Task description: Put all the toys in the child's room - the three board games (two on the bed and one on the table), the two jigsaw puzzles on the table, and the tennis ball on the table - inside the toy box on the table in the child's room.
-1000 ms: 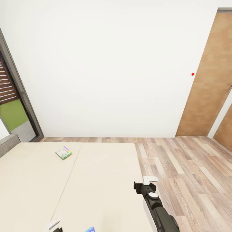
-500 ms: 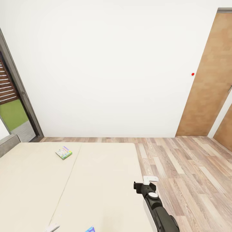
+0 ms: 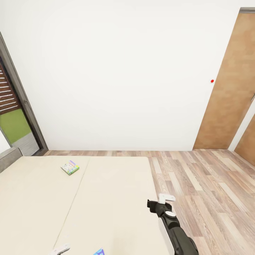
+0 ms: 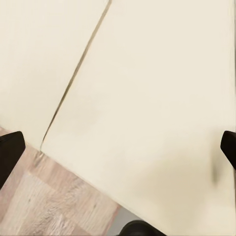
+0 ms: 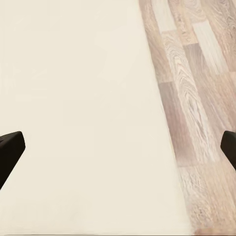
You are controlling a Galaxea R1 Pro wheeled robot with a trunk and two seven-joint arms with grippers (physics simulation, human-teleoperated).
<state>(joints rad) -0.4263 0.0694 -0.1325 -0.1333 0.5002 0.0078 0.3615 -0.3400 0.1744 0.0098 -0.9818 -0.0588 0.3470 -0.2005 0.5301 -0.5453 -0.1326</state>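
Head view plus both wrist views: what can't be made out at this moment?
- Second board game: cut off by the head view's bottom edge; just a blue corner shows on the bed.
- Green-bordered board game: too small in the head view to read its print.
- Left gripper: mostly cut by the same bottom edge.
- Right gripper: seen from behind in the head view; its fingertips sit wide apart at the right wrist view's edges.
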